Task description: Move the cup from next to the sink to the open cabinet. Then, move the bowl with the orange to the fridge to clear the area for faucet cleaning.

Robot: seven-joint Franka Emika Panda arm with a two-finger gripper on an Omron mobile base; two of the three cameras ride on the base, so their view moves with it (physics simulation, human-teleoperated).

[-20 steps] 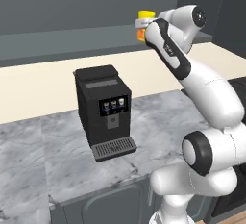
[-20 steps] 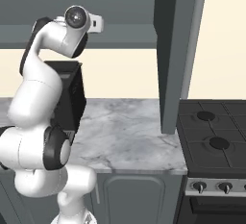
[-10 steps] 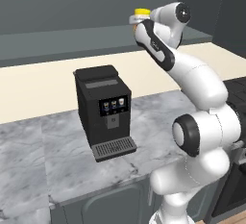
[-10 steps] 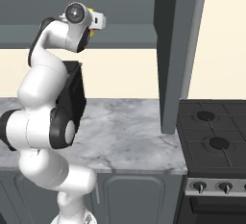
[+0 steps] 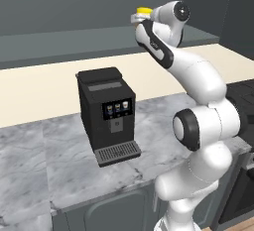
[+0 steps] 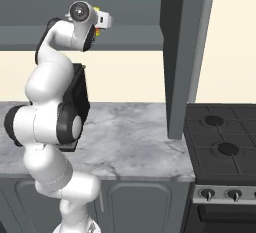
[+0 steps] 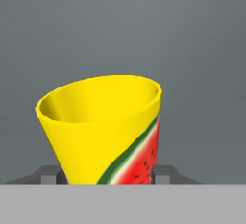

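Yellow cup (image 7: 103, 131) with a watermelon slice on its side, rim wide and upward, seated low in the hand view between the two dark fingertips (image 7: 47, 175). Held clamped by the gripper (image 5: 140, 18), carried high above the black coffee machine (image 5: 106, 113) and the marble counter (image 5: 44, 155). Seen from the left base as a small yellow spot at the end of the raised arm, in front of the dark grey wall cabinet (image 5: 89, 12); from the right base, just a sliver of yellow (image 6: 96, 32) by the white hand.

Judged step: delivering the cup up to the cabinet shelf (bowl and orange come afterwards). To do it well: keep the cup upright, bring its base level with and slightly above the shelf before pushing inward, avoid clipping the shelf edge or the door, set down fully before parting the fingers. Release only once the base sits flat, then back straight out along the approach line.

Relative to the claw: cup body between the pads, gripped around its middle, rim pointing up. Flat grey surface behind it, near but apart as far as can be told.
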